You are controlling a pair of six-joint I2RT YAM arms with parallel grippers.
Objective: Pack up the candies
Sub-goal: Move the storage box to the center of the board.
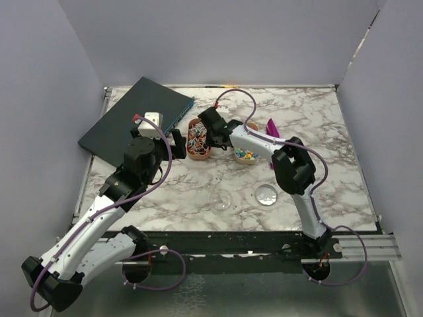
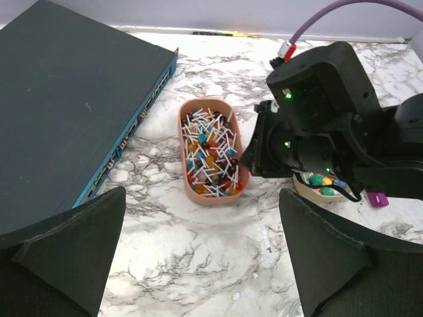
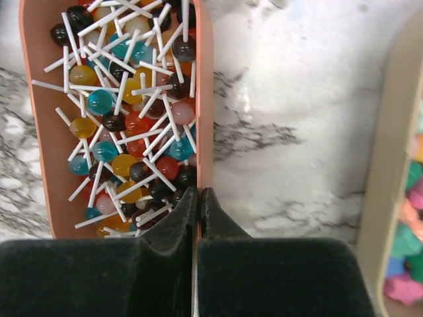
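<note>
At the tabletop's (image 1: 317, 132) far-left corner lies a flat, dark, hard-edged box (image 1: 135, 119), matte on top with a blue side. Just right of it the left pincer (image 2: 201, 198) hangs with its broad, felt-black jaws wide apart and holding nothing, aimed at the tray (image 2: 183, 142). The tray is a pink oblong with rounded ends and a thin, smooth wall, set toward the middle of the far edge. It is heaped with candies (image 3: 135, 122): glossy little balls in red, teal, amber and dark brown, each on a stiff white stick, the sticks crossed like jackstraws. The right pincer (image 3: 198, 195) has its jaws pressed together at the tray's right wall, apparently nipping the rim. That one-sided pinch is the main hazard. Lifted or dragged from there, I judge the tray would tip or flex, and the balls would roll far on the slick marbled surface. The tangled sticks could also bring candies out in clumps. The two pincers sit near each other, so a careless reach by the left one could strike the right. Just right of the tray stands a beige oblong tray (image 3: 380, 165) of pastel candies (image 2: 322, 179), close enough to the right arm for a swing to knock it. Two clear discs (image 1: 266, 194) rest toward the near edge.
</note>
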